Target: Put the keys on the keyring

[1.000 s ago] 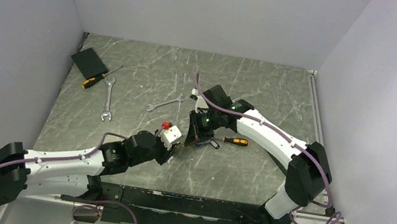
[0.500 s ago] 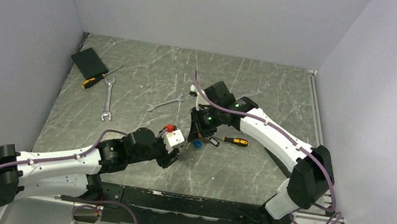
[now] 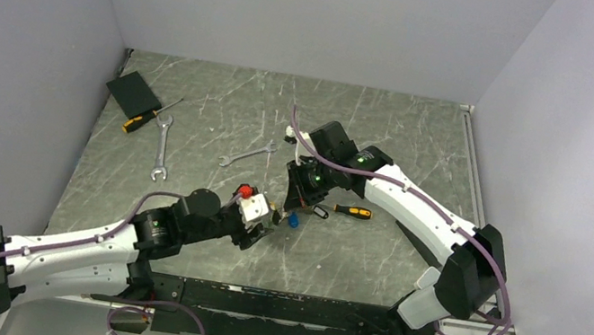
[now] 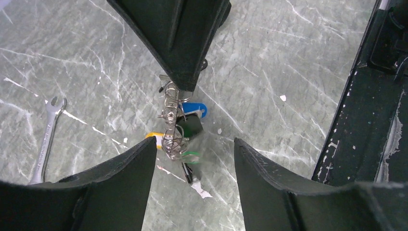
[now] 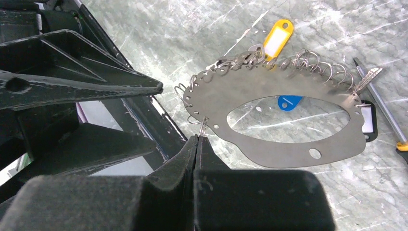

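The bench [image 3: 391,129] is dark grey-green stone with pale veins. Plain white walls [image 3: 320,7] close it in on the left, far and right sides. A black rail [image 3: 288,307] runs along its near edge and carries both arm bases.

The left arm reaches from the near left corner toward the middle. Its left hand [image 4: 194,147] stands well open with nothing in its grip, and the keys [image 4: 185,130] hang in the gap between its fingers. These keys, with blue, black, yellow and green heads, sit on small loops along the rim of the keyring [image 5: 269,154], a flat oval metal hoop. It is held up near the middle of the bench. The right hand [image 5: 197,139] is fully closed, pinching a small loop on the rim of the keyring.

From above, the right hand and the left wrist hide nearly all of the ring, and only the blue and black heads show clearly.

A screwdriver [image 3: 353,211] with an orange and black handle lies just right of the hands. Farther back and to the left lie a small wrench [image 3: 245,156] and a long wrench [image 3: 162,148]. Toward the far left corner lie a black pad [image 3: 134,92] and a second screwdriver [image 3: 142,121].
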`<state>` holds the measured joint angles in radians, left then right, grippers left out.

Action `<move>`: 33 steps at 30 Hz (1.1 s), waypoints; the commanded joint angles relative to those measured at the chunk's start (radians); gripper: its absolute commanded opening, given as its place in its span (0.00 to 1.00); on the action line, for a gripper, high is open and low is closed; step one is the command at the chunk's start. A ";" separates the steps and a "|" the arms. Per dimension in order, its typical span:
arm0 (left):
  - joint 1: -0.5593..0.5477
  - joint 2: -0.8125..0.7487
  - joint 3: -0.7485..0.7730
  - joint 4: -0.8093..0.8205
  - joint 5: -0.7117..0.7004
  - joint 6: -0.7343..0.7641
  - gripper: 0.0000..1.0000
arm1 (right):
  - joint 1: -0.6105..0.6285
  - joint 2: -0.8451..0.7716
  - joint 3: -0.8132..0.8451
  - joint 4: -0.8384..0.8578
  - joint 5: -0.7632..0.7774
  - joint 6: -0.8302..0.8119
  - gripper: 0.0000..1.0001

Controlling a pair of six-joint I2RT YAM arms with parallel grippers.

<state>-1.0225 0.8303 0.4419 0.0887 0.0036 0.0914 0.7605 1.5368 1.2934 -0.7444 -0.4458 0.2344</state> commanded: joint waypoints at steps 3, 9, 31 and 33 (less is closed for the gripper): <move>-0.004 -0.025 0.027 0.027 -0.002 0.043 0.65 | -0.003 -0.039 0.014 -0.001 0.010 -0.020 0.00; -0.004 0.056 0.025 0.110 -0.025 0.048 0.65 | -0.003 -0.057 0.001 0.005 0.006 -0.018 0.00; -0.004 0.231 0.035 0.311 -0.034 0.013 0.55 | -0.001 -0.091 -0.030 0.033 -0.017 -0.012 0.00; -0.004 0.237 0.035 0.311 -0.038 0.014 0.52 | -0.002 -0.093 -0.028 0.031 -0.018 -0.012 0.00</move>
<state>-1.0225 1.0573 0.4438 0.3401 -0.0479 0.1101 0.7605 1.4849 1.2606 -0.7506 -0.4511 0.2276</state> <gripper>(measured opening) 0.545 0.010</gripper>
